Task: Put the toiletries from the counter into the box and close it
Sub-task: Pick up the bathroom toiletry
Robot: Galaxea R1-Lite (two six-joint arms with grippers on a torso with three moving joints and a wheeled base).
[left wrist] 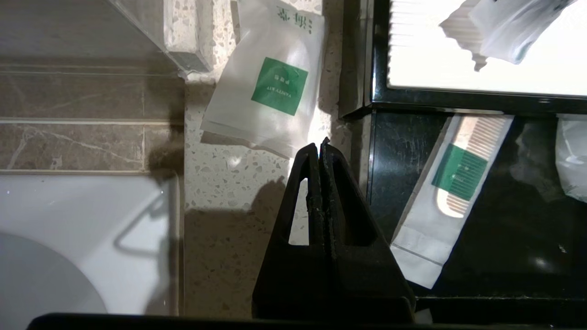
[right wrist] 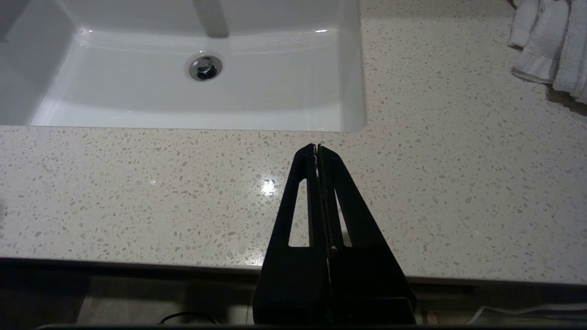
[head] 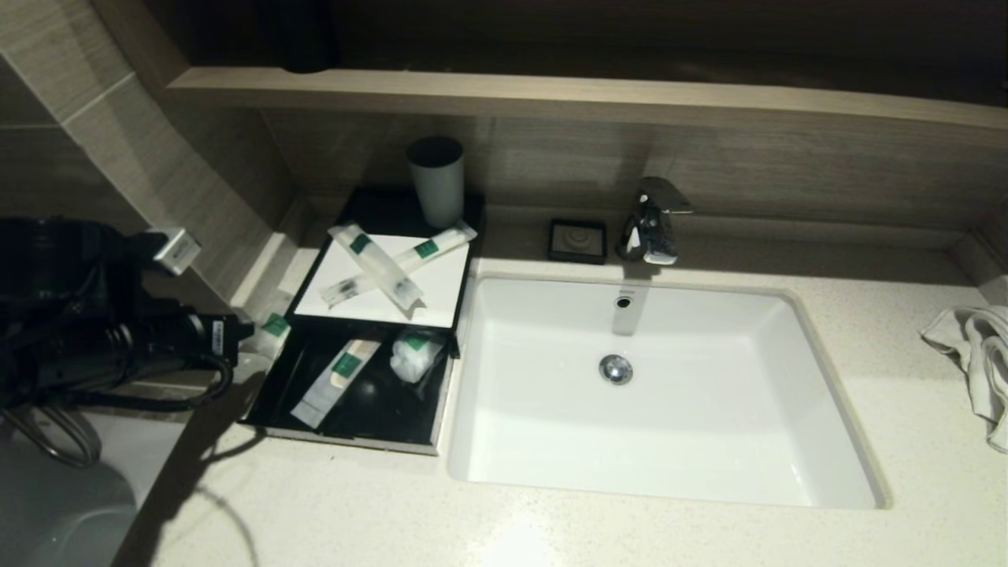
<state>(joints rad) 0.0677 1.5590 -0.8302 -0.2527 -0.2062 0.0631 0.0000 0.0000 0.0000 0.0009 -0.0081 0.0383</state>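
The sachet (left wrist: 270, 98) I'm after lies flat on the counter (head: 551, 520), white with a green label, in the narrow strip between the tiled wall (head: 197, 181) and the black box (head: 354, 394), just beside the box's outer edge. From my left wrist camera I see my left gripper (left wrist: 319, 146) over the bare counter right at the sachet's near edge, its fingers pressed together with nothing between them. The box is open: a wrapped comb (head: 331, 379) lies diagonally on its dark floor, with a small crumpled white packet (head: 415, 356) beside it. The box's white top sits just behind its open drawer, and two long wrapped sticks (head: 394, 264) are crossed on it, with a grey cup (head: 436, 181) standing behind them against the back wall. To the right of the box comes the white sink (head: 654, 394) with its chrome tap (head: 652, 220) and a small dark soap dish (head: 578, 239) next to the tap. A crumpled towel (head: 976, 354) lies at the counter's far right. My right gripper (right wrist: 317, 149) is over the front edge of the counter before the sink, its fingers closed on nothing.
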